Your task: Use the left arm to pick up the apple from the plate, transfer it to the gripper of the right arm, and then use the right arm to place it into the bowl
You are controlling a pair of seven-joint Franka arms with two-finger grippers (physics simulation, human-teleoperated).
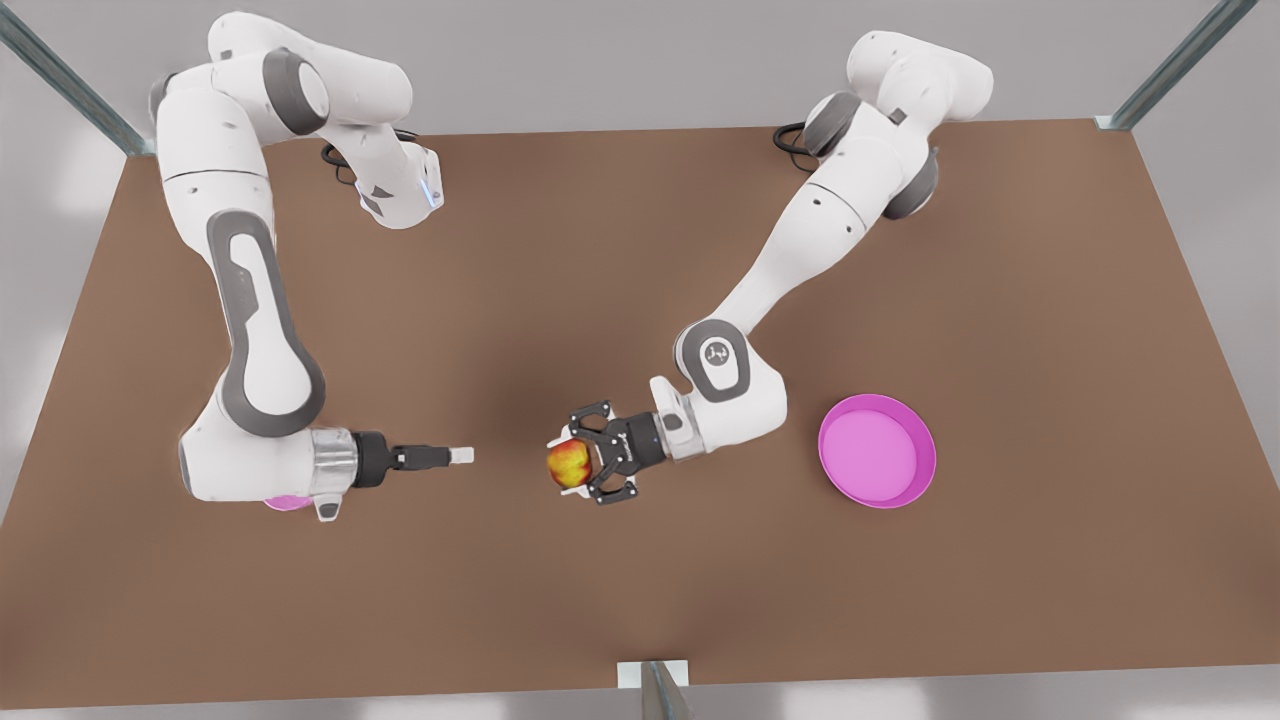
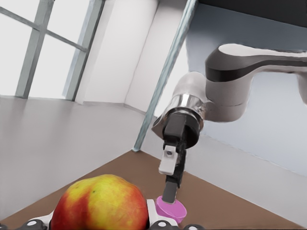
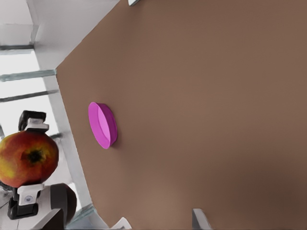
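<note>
A broad brown surface carried the whole scene, with two white Franka arms reaching in from its far edge. Largest of the objects was the plate, a wide, shallow pink dish that lay bare on the front view's right, well apart from either gripper. The bowl, far smaller, sat on the front view's left and was almost wholly hidden beneath the right arm's wrist, only a sliver of pink rim peeping out; from the left wrist view it appeared beyond the other arm's fingers. The left gripper hung near the middle of the surface, lifted off it, pointing toward the front view's left, its jaws pinching the apple, a small red fruit with yellow-orange patches. Facing it across an open gap, the right gripper stretched out level toward the fruit, near but not touching it; seen edge-on, whether its jaws were spread or pressed together could not be told.
</note>
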